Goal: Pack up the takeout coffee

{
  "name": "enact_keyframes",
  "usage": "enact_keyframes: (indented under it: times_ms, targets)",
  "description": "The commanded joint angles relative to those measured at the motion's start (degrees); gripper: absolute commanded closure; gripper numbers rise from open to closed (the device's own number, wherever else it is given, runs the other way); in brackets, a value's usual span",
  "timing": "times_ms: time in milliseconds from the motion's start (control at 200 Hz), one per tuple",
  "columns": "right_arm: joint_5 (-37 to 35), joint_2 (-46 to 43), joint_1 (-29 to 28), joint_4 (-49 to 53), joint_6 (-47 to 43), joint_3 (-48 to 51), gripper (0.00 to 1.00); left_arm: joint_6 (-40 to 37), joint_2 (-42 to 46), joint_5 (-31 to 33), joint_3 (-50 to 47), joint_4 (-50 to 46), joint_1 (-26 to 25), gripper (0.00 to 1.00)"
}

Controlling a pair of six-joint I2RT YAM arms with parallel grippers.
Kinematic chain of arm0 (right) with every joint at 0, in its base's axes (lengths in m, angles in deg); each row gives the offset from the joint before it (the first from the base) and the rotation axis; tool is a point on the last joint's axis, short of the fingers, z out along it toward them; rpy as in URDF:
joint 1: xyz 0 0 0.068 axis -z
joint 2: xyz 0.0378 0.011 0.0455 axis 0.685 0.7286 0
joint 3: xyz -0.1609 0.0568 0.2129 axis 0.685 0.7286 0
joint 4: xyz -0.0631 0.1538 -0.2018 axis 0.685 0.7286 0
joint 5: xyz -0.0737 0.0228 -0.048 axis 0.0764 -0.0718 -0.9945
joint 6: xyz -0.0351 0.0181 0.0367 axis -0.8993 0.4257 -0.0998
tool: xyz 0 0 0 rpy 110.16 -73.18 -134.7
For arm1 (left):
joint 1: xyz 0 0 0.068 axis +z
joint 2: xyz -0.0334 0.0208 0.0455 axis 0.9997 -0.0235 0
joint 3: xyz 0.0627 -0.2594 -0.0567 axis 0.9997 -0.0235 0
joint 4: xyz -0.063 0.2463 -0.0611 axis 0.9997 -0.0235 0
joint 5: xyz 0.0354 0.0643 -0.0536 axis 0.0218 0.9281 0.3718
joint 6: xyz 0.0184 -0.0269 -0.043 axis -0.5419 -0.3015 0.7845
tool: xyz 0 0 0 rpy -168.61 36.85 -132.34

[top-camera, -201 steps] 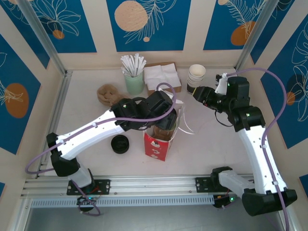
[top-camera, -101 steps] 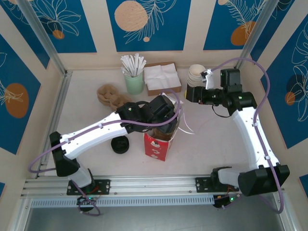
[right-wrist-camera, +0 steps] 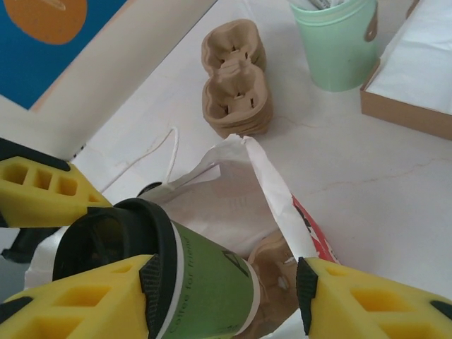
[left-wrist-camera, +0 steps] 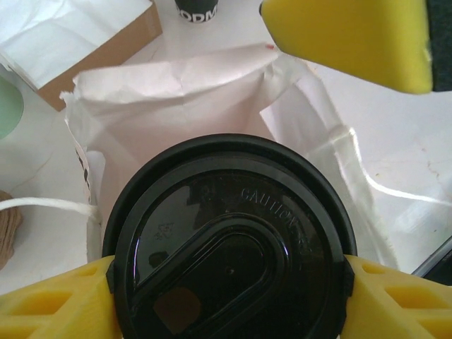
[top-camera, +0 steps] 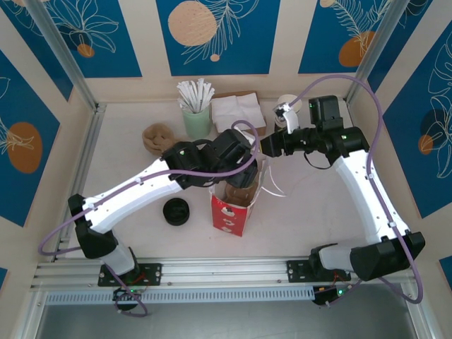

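Observation:
The takeout coffee (left-wrist-camera: 226, 254), an olive-green cup (right-wrist-camera: 205, 282) with a round black lid, hangs tilted in the mouth of the red bag (top-camera: 229, 215). My left gripper (top-camera: 239, 169) is shut on it, with a yellow finger on each side of the lid (left-wrist-camera: 49, 300). The cup's base is past the bag's white rim (right-wrist-camera: 265, 176), above a brown carrier (right-wrist-camera: 275, 279) inside. My right gripper (top-camera: 267, 146) is open beside the bag's far right rim. In the right wrist view its fingers (right-wrist-camera: 374, 304) stand either side of the cup and the bag's edge.
A low black round piece (top-camera: 176, 211) lies left of the bag. Brown cup carriers (top-camera: 159, 138), a mint cup of sticks (top-camera: 196, 120), a napkin box (top-camera: 239, 113) and white cups (top-camera: 286, 104) stand along the back. The bag's string handles (top-camera: 277, 189) trail to the right.
My right gripper has swung left from the white cups to the bag's rim. The left gripper stays over the bag with the coffee, shifted slightly.

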Motion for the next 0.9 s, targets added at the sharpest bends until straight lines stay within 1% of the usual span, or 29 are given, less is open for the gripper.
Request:
enact_keyframes:
  times_ms: [0, 65, 130, 230, 395, 615, 895]
  targets:
    - [-1.0, 2.9, -0.6, 2.3, -5.6, -0.3, 0.44, -1.3, -0.1, -1.6, -0.5, -0.5, 1.5, 0.3]
    - [-0.3, 4.8, -1.1, 3.9, -9.6, -1.8, 0.44, -1.2, -0.3, -2.4, -0.7, -0.1, 1.9, 0.3]
    - [-2.5, 6.9, -2.0, 5.3, -12.6, -3.7, 0.44, -1.6, -0.2, -2.7, -1.3, 0.7, 2.2, 0.3]
    - [-2.7, 10.0, -2.1, 6.7, -14.9, -6.7, 0.43, -2.0, 0.5, -3.6, -3.0, 1.5, 2.6, 0.3]
    - [-2.2, 11.6, -2.1, 7.4, -18.0, -7.3, 0.43, -2.7, 1.6, -5.2, -4.8, 3.1, 3.2, 0.3]
    - [-1.5, 13.3, -2.4, 5.9, -18.7, -5.8, 0.43, -2.6, 1.3, -5.4, -5.1, 3.0, 3.3, 0.31]
    - [-1.0, 16.9, -4.4, 6.0, -19.3, -7.9, 0.44, -4.0, 0.1, -6.4, -3.0, 3.7, 3.3, 0.31]
